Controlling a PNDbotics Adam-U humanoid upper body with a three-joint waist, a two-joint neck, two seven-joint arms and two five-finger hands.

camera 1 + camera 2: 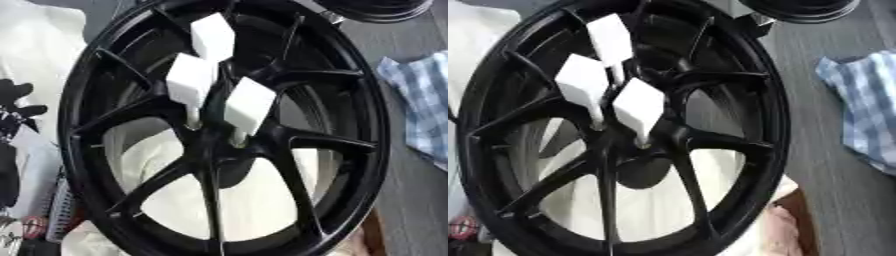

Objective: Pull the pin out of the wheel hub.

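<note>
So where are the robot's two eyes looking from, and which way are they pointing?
Left eye view: sits in the robot's head and looks down at the black wheel and the three white-topped pins in its hub. A black shape that may be the left hand shows at the left edge, but it is hard to tell.
Right eye view: the head's other eye, also facing down. None of the robot's body shows.
Both share: the wheel, the pins and the checked cloth on the right.

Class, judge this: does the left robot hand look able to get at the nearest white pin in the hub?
Probably yes. The left robot hand sits just outside the wheel rim, and the white pin stands proud of the spokes with nothing covering it.
</note>
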